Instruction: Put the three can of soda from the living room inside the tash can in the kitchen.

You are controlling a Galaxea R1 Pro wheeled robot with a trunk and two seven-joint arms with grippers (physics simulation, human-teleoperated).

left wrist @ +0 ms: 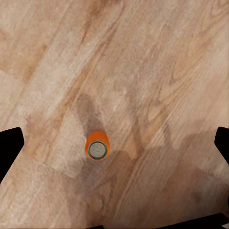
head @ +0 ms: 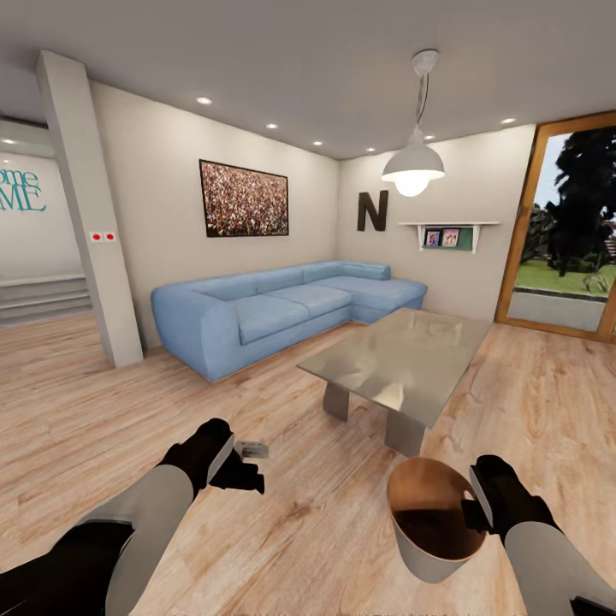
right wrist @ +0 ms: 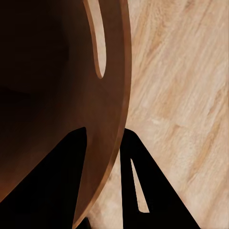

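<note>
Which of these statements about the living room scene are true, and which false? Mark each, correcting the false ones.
1. The right end effector grips the tash can by its rim. True.
2. An orange soda can stands upright on the wood floor. True.
3. The left end effector holds the can. False: it is open above it.
4. The sofa is red. False: light blue.
5. Soda cans sit on the glass table. False: its top is bare.

Two arms with pale grey forearm shells, black upper segments, black wrist housings. Left gripper (head: 250, 466) and right gripper (head: 473, 512) matte black, fingers (right wrist: 138, 191) flat and tapered.
</note>
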